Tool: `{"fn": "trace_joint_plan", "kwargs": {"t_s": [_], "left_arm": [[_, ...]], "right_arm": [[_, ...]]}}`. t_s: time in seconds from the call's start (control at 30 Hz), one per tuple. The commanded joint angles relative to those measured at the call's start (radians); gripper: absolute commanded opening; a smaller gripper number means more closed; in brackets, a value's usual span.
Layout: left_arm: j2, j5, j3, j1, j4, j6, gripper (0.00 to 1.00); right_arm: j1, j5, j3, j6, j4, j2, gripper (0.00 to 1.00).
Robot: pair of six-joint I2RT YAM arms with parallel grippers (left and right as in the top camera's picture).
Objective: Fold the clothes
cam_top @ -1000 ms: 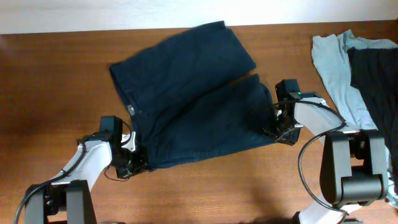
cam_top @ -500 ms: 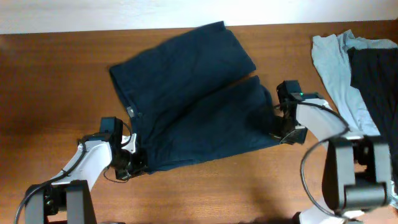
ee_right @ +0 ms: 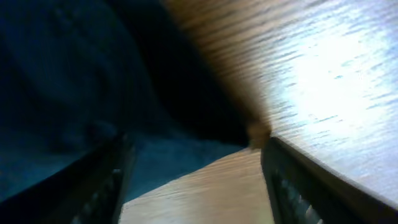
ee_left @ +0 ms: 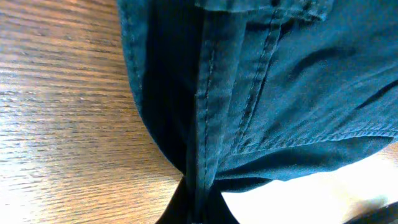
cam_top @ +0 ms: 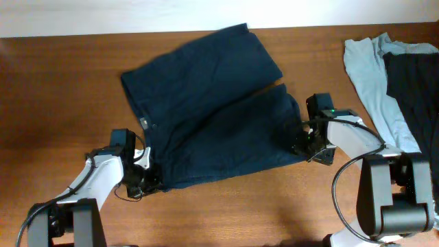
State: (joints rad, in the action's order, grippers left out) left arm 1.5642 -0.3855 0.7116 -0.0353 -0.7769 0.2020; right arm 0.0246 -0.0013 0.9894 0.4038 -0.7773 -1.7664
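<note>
While the navy shorts point(cam_top: 212, 116) lie spread out in the middle of the table point(cam_top: 55, 103), the left gripper point(cam_top: 142, 180) is clenched on their near left corner. The right gripper point(cam_top: 306, 145) has its fingers apart at the near right hem. A grey-blue garment point(cam_top: 370, 82) and a black garment point(cam_top: 415, 89) lie at the far right.

3 garments, 2 arms and 1 table on my screens.

I count 1 dark navy garment point(cam_top: 206, 110), 1 pale grey-blue garment point(cam_top: 370, 82) and 1 black garment point(cam_top: 415, 89), which makes 3. I have 2 grippers, the left gripper point(cam_top: 145, 182) and the right gripper point(cam_top: 302, 143), 1 per arm. There is 1 wooden table point(cam_top: 55, 89).
</note>
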Motion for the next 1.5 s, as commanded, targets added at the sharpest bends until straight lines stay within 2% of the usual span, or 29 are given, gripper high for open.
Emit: {"fn": "trace_joint_plan", "kwargs": {"t_s": [0.0,0.07,0.17,0.33,0.5,0.63,0.83,0.93,1.07,1.23,1.33,1.47], "left_arm": [[0.011,0.016,0.013,0.0,0.002,-0.017,0.01],[0.011,0.016,0.013,0.0,0.002,-0.017,0.01],[0.011,0.016,0.013,0.0,-0.001,-0.018,0.01],[0.009,0.015,0.013,0.0,-0.073,-0.017,0.01],[-0.056,0.013,0.013,0.0,-0.161,-0.033,0.01],[-0.23,0.003,0.013,0.0,-0.237,-0.035,0.01],[-0.521,-0.063,0.013,0.0,-0.377,-0.031,0.01],[-0.685,-0.074,0.014,0.0,-0.462,0.004,0.01],[-0.797,-0.072,0.051,0.0,-0.518,0.018,0.01],[-0.776,-0.011,0.185,0.0,-0.482,0.019,0.01],[-0.68,0.055,0.254,0.0,-0.425,0.018,0.0],[-0.467,0.094,0.291,0.0,-0.287,0.006,0.0]], "right_arm": [[-0.007,-0.053,-0.017,-0.003,0.012,-0.01,0.45],[-0.007,-0.054,-0.017,-0.003,0.021,-0.009,0.21],[-0.007,-0.043,-0.017,-0.003,0.025,-0.002,0.04],[-0.007,0.042,0.002,-0.003,-0.055,0.077,0.04],[-0.007,0.066,0.011,-0.003,-0.14,0.246,0.04],[-0.007,0.066,0.011,0.053,-0.231,0.457,0.04],[-0.007,0.053,0.016,0.115,-0.367,0.651,0.04],[-0.005,0.039,0.06,0.114,-0.477,0.74,0.04],[-0.005,0.005,0.2,0.114,-0.578,0.805,0.04],[-0.005,-0.025,0.373,0.114,-0.588,0.755,0.04],[-0.005,-0.037,0.386,0.113,-0.552,0.663,0.04],[-0.005,-0.071,0.386,0.092,-0.456,0.437,0.04]]}}
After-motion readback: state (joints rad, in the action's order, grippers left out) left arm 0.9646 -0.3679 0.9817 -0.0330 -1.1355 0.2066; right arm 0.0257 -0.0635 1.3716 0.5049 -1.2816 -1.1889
